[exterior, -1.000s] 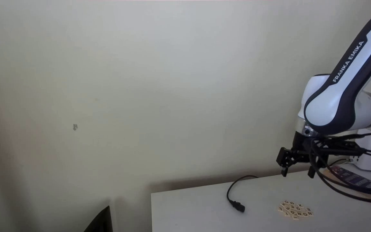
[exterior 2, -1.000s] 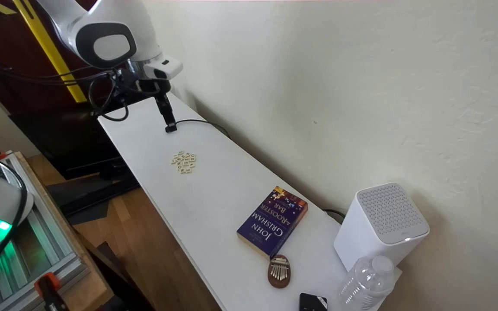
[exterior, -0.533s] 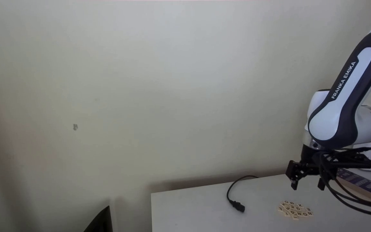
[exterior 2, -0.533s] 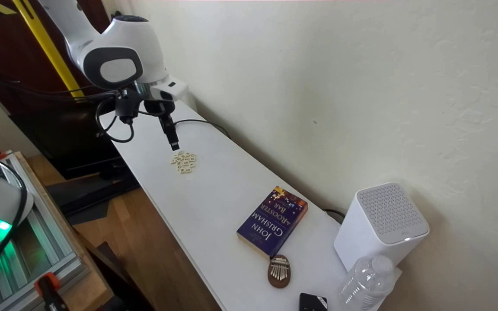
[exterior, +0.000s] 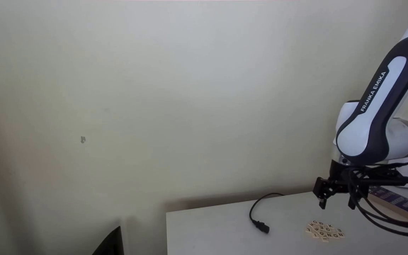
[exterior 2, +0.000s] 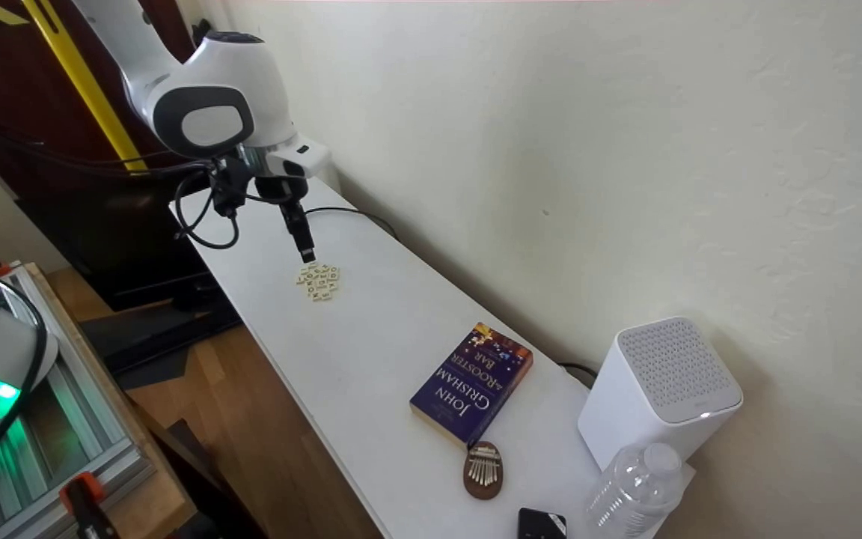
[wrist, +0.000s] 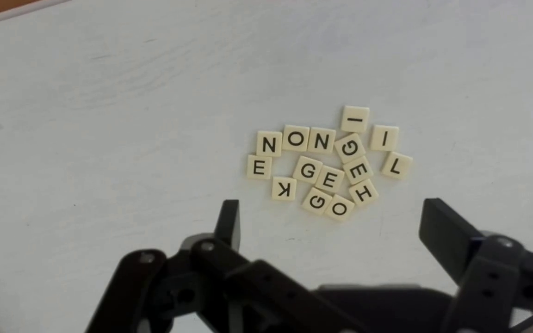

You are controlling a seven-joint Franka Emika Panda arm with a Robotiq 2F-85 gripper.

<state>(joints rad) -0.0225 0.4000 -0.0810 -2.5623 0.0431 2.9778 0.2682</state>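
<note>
In the wrist view, the gripper (wrist: pixel 332 221) stands wide, its dark, blocky fingers well apart. Beyond the tips lie the tiles (wrist: pixel 308 169), flat cream squares with black letters, bunched loosely, several edge to edge, on a faintly streaked white table (wrist: pixel 132 115).

In an exterior view, the gripper points down above the table, near the tiles; to one side lies a chunky black plug (exterior: pixel 261 227) on a thin, curving cord (exterior: pixel 250 213).

In an exterior view, the tips hang by the tiles, though their height is hard to judge. Farther along are a thick, dark blue paperback (exterior 2: pixel 472 384), an oval brown kalimba (exterior 2: pixel 483 470) with metal tines, a clear ribbed bottle (exterior 2: pixel 634 490) and a white box (exterior 2: pixel 659 382) with a perforated top.
</note>
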